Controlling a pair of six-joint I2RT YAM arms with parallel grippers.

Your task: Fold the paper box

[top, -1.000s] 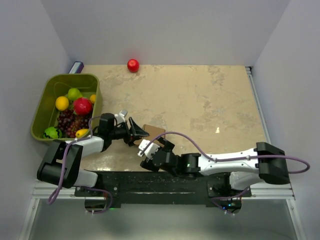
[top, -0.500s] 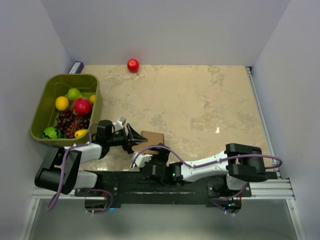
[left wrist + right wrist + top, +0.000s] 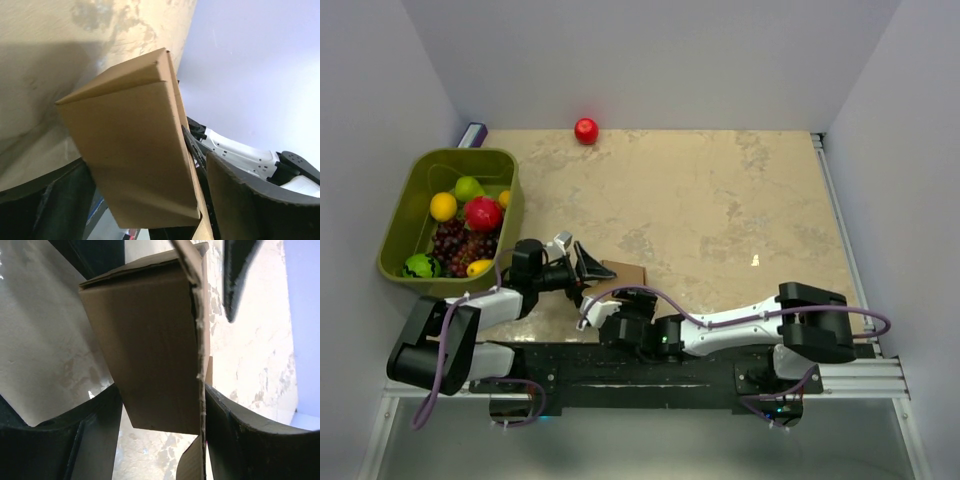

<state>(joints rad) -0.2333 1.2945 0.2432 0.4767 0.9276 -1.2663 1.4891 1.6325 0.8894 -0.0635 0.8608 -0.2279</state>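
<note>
Nothing to read at this moment. The paper box (image 3: 135, 150) turns plain brown cardboard faces to both wrist cameras, with no print, label or number on them. From the top camera, no lettering can be made out anywhere on the worktop.

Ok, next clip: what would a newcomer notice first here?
A small cardboard box at the near edge of the table, sitting between the fingers of both the left gripper and the right gripper. Then the green bin of fruit on the left, and a lone red ball at the far edge.
</note>
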